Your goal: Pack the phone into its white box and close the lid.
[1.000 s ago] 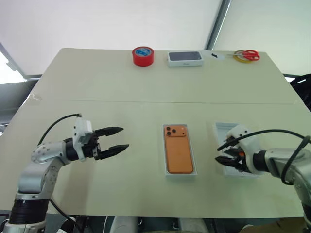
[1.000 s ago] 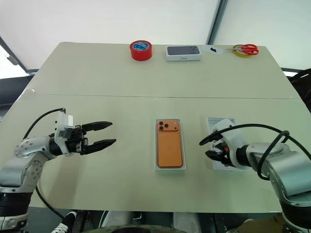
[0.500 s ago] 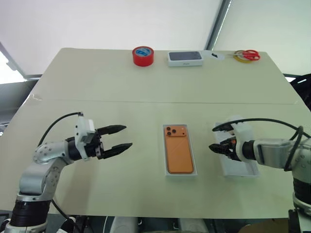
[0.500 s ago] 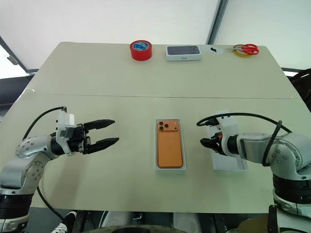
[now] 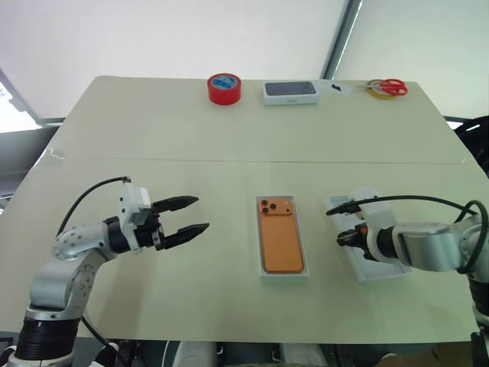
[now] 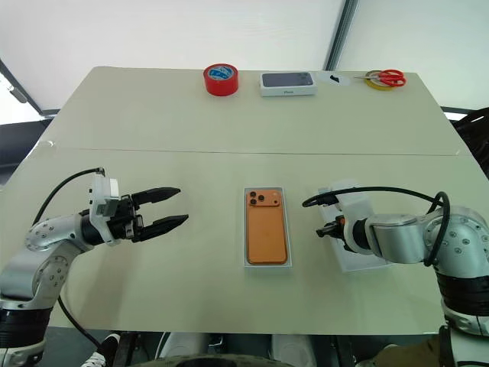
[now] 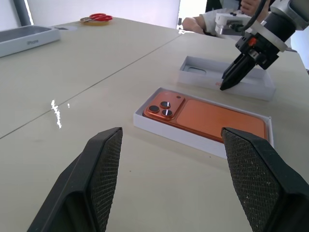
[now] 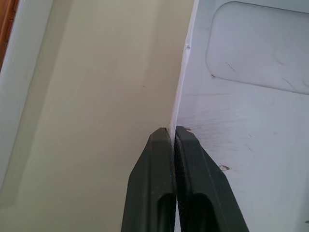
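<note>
The orange phone (image 5: 281, 238) lies camera side up inside the white box (image 5: 259, 238) at the table's middle. To its right rests the lid (image 7: 244, 88), open side up, with a white liner with an oval recess (image 8: 256, 43) inside. My right gripper (image 5: 341, 239) points down at the lid's left wall and is shut on that thin edge (image 8: 179, 96). The arm covers the lid's middle. My left gripper (image 5: 202, 214) hovers open, left of the box and well apart from it, pointing toward it with nothing between its fingers.
Along the far edge stand a red tape roll (image 5: 225, 88), a white box with a dark top (image 5: 290, 92), and red scissors (image 5: 390, 86) on a yellow roll. A seam (image 5: 153, 159) crosses the table between those and the work area.
My right gripper went from open to shut, settling onto the lid's left wall. The lid has turned slightly, its far-left corner swinging toward the box. The left arm stayed put.
</note>
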